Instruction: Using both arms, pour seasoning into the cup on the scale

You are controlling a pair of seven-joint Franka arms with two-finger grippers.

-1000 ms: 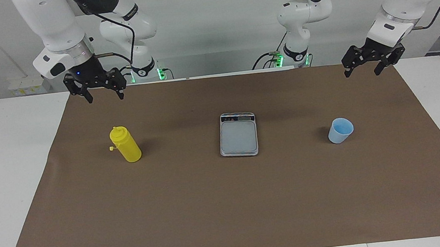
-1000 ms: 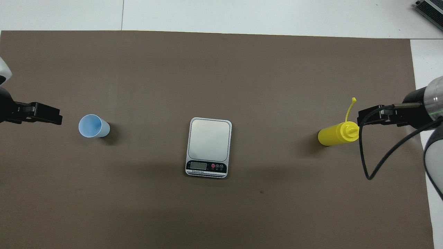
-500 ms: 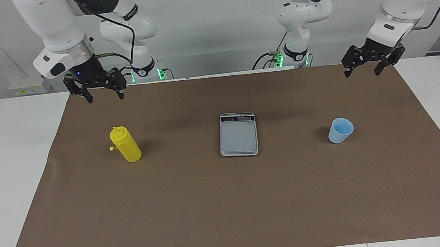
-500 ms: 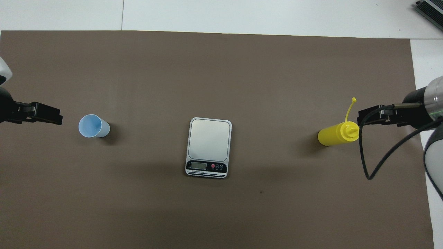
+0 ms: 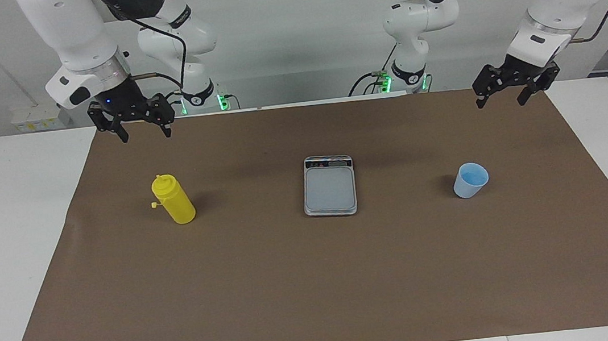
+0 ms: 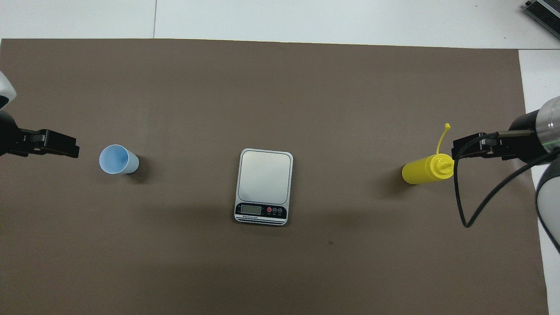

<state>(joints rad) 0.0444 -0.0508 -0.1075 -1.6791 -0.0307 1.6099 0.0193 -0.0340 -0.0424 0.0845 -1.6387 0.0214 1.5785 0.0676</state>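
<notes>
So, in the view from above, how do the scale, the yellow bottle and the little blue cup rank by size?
Largest to smallest, as they look in the overhead view:
1. The kitchen scale, clearly the biggest.
2. The yellow squeeze bottle.
3. The light blue cup, only somewhat smaller; both stand upright and are seen from above, so their heights look shortened.

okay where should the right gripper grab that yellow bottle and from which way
Probably round the bottle's smooth round body, below the ribbed nozzle. It stands upright, so the open right gripper would best come level from the robots' side, keeping the spout free.
</notes>
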